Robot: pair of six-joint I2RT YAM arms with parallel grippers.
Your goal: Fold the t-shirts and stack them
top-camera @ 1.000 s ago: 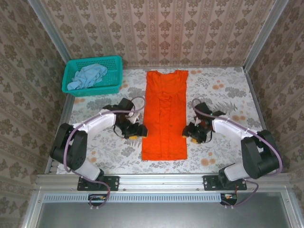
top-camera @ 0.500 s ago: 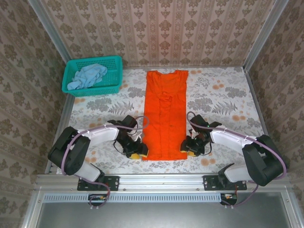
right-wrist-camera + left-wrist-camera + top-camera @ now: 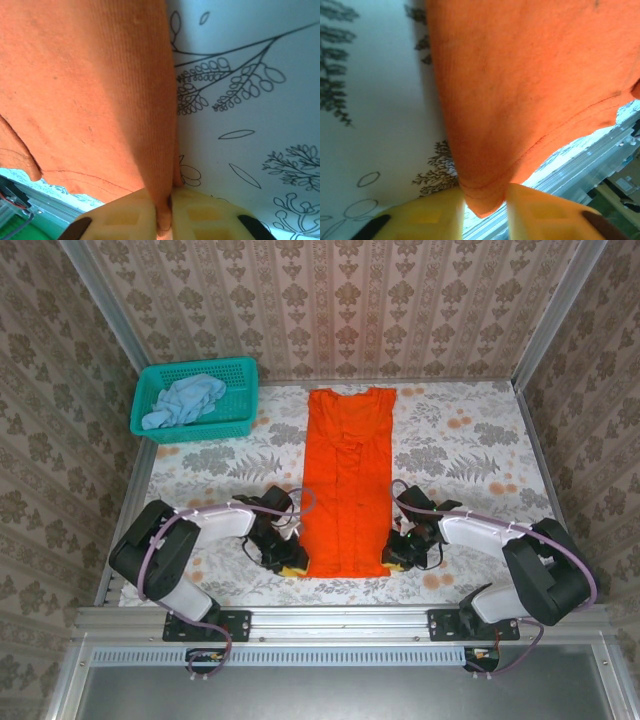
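Sides of the orange t-shirt were folded in; I had left gripper and right gripper clamped on its near corners. The blue t-shirt sat crumpled in the basket.

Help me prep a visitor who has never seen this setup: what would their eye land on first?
The bright orange t-shirt, laid as a long strip down the middle of the floral table. The left gripper and right gripper each have one of its near hem corners between their fingers. A teal basket in the far-left corner holds a crumpled pale blue t-shirt.
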